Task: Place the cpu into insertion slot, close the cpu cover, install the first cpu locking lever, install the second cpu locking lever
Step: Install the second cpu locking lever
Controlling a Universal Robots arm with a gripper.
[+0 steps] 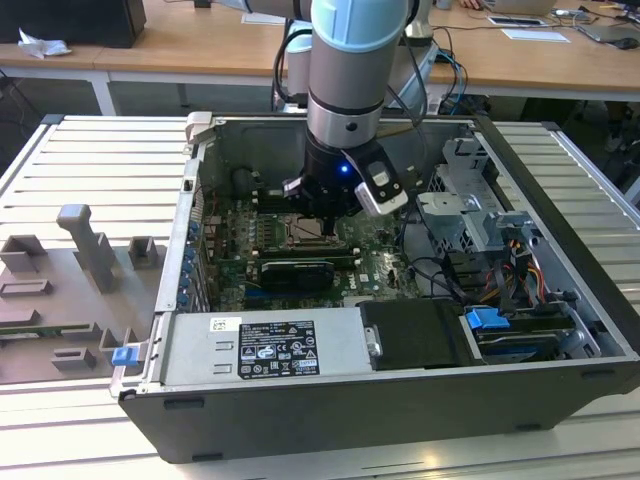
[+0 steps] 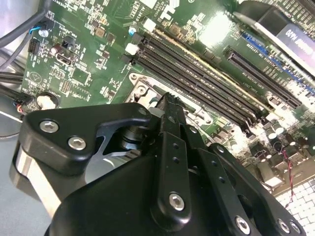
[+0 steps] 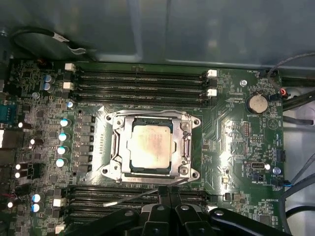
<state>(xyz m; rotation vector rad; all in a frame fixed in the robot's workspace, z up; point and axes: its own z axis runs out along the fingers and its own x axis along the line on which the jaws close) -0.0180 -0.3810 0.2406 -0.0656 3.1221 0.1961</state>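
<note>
Pincer: black metal pincer (image 3: 165, 189) poised low over the green motherboard (image 3: 231, 132), its tips right at the socket's edge beside a thin silver locking lever (image 3: 142, 194); fingers (image 2: 170, 142) pressed together, nothing seen between them.
Cpu: small flat square chip with a pale beige-silver face (image 3: 151, 144), sitting flat in the insertion slot (image 3: 153, 146), a square socket with a thin metal rim.
Cpu cover: square silvery metal frame plate with a cut-out middle (image 3: 183, 147), lying down around the chip, the chip's face showing through the opening.
Memory slots: long black memory slots (image 3: 140, 86) run along two opposite sides of the socket.
Arm: grey and pale blue robot arm (image 1: 345, 90) reaching straight down into the open dark grey computer case (image 1: 400, 330), pincer (image 1: 322, 215) above the socket.
Worktop: case lying on a ribbed pale metal worktop (image 1: 90, 160), grey plastic fixture blocks (image 1: 85, 250) at the exterior view's left.
</note>
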